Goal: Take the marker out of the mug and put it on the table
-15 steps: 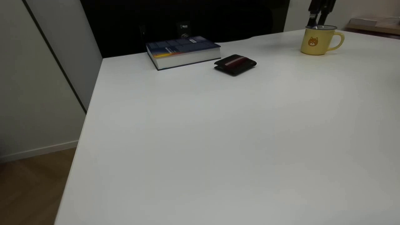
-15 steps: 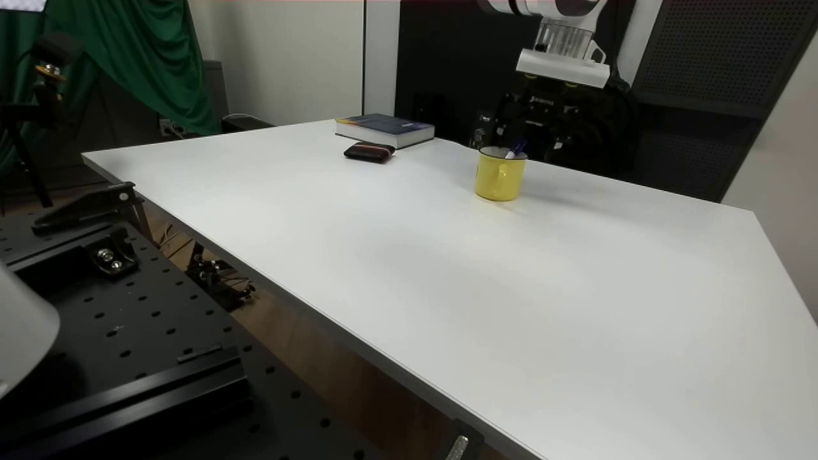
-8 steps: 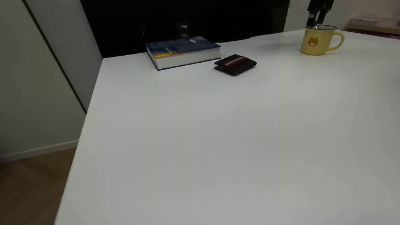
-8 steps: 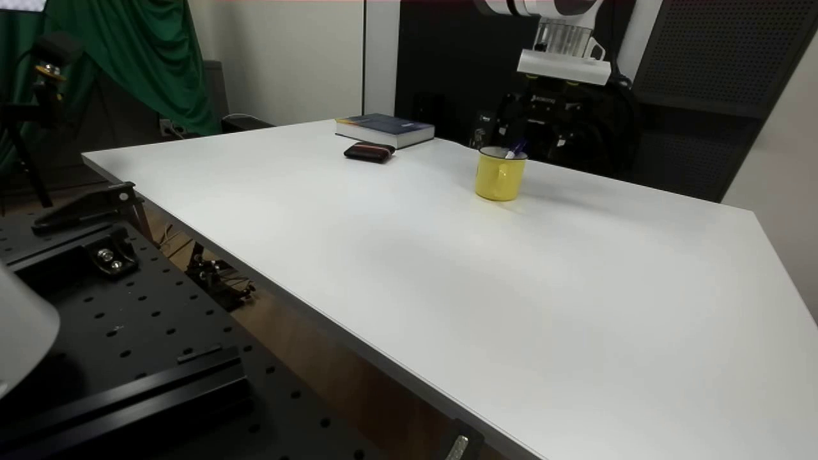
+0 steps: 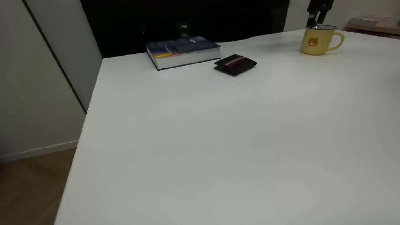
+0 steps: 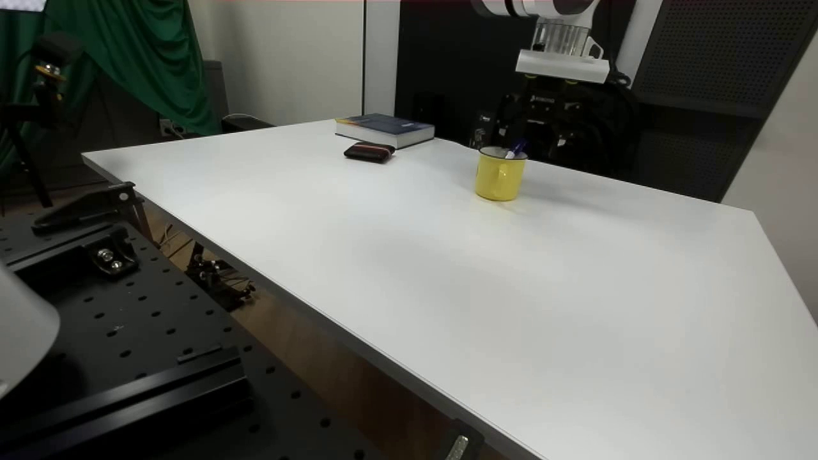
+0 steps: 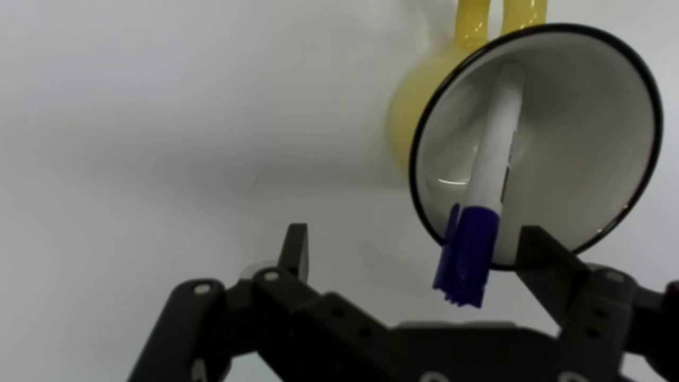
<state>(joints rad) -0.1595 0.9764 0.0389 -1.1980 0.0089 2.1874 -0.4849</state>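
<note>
The yellow mug (image 5: 317, 43) stands upright on the white table (image 5: 218, 140). It also shows in an exterior view (image 6: 498, 180) and in the wrist view (image 7: 406, 122). The marker (image 7: 496, 143) leans inside the mug, white body down in it, blue cap sticking out over the rim. Its cap also shows in an exterior view (image 6: 516, 148). My gripper (image 7: 416, 249) is open, with the marker's cap between its fingers, nearer the right finger and apart from both. In an exterior view, the gripper (image 5: 316, 22) is just above the mug's rim. The dark background blurs its fingers in an exterior view.
A dark blue book (image 5: 184, 51) lies at the table's back edge; a black wallet (image 5: 236, 65) lies beside it. Both also show in an exterior view, the book (image 6: 385, 131) and the wallet (image 6: 369, 152). The mug's handle (image 5: 337, 41) points away from the gripper in the wrist view.
My gripper has shifted very slightly to the left in both exterior views over the last second. The mug and the marker have not visibly moved.
</note>
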